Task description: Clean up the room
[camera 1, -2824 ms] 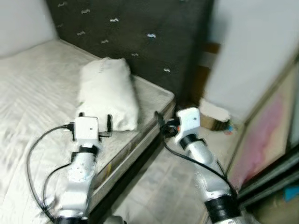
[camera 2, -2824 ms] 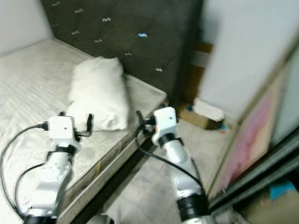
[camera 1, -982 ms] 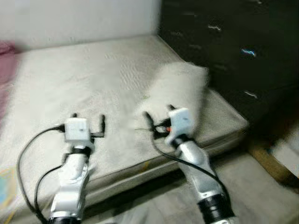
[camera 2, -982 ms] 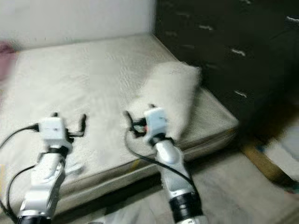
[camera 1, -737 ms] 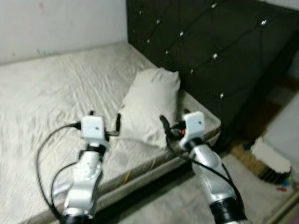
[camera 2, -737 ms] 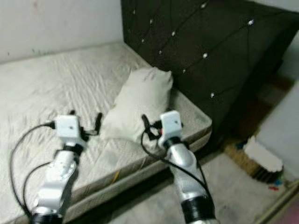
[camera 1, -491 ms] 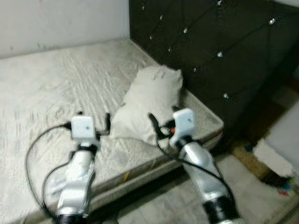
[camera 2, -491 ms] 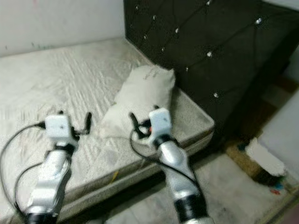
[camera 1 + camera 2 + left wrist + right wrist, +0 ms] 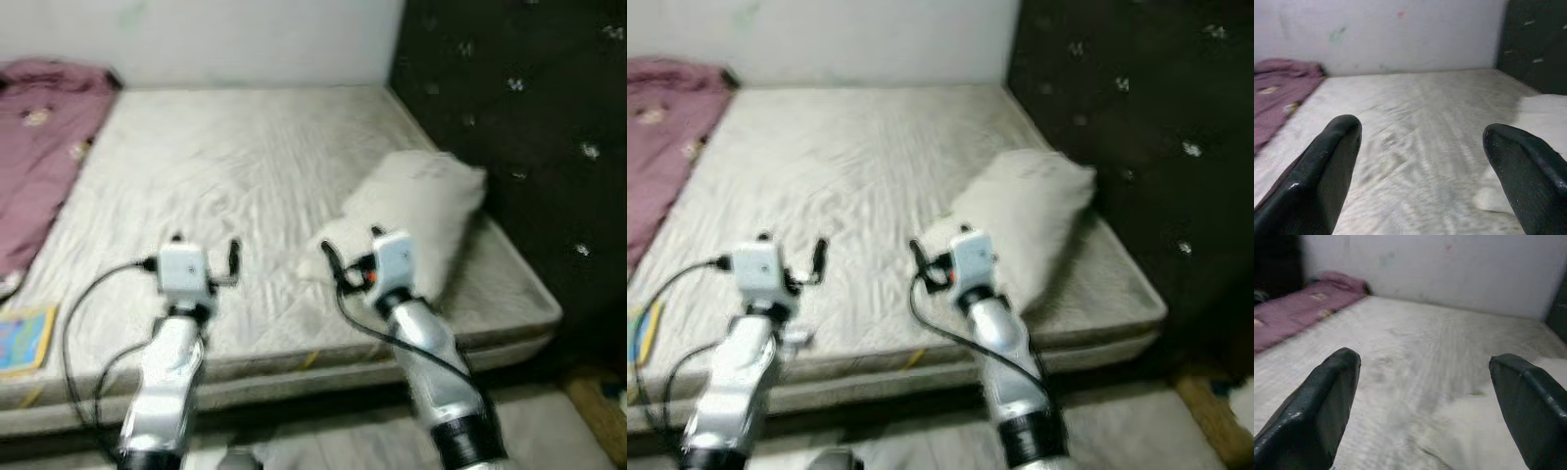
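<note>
Left gripper [image 9: 206, 245] and right gripper [image 9: 349, 252], jaws apart, hover over the mattress [image 9: 245, 166] beside a somewhat blurred white pillow [image 9: 421, 211].

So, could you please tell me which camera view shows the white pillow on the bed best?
The left eye view: the white pillow lies whole against the dark headboard, the right gripper just before it. The right eye view matches; the left wrist view catches one edge.

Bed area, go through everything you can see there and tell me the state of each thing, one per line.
Pillow: lying on the mattress beside the headboard.
Mattress: bare, wrinkled.
Purple blanket: crumpled, at the mattress's far-left side.
Left gripper: open, empty.
Right gripper: open, empty.
</note>
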### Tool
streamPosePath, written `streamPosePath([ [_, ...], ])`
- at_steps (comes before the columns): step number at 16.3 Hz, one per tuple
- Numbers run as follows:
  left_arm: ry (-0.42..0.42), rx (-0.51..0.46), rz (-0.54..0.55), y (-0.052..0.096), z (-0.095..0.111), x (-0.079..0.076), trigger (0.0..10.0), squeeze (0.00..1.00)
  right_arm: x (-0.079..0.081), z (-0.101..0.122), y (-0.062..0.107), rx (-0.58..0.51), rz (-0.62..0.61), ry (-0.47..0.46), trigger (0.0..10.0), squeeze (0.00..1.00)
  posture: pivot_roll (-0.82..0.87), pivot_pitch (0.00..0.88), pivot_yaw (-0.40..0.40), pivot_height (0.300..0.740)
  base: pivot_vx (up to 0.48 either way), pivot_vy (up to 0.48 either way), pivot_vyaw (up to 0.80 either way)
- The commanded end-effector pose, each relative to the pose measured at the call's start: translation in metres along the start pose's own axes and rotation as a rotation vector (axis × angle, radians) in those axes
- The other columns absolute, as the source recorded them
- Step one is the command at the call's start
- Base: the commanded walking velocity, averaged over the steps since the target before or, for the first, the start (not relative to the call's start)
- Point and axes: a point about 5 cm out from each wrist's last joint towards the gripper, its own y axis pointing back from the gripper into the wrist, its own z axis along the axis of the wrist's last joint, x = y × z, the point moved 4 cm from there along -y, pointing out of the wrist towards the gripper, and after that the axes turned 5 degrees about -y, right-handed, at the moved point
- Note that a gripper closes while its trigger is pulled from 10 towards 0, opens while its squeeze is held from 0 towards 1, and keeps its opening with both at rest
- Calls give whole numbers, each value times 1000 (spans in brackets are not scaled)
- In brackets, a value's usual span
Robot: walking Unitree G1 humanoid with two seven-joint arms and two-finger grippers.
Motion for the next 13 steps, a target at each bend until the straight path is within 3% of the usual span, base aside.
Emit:
streamPosePath([
  [1,19,-8,-29,-1,3,-7,10000,0,-8,1,2,0,-21,22,10000,0,102,0,-35,740,0,0,800],
  [4,29,-18,-44,0,4,-9,10000,0,-10,1,2,0,-28,18,10000,0,101,0,-37,740,0,0,652],
  [13,58,-24,-50,0,5,-9,10000,0,-16,1,3,-11,-68,-4,10000,0,96,0,-31,740,268,0,0],
])
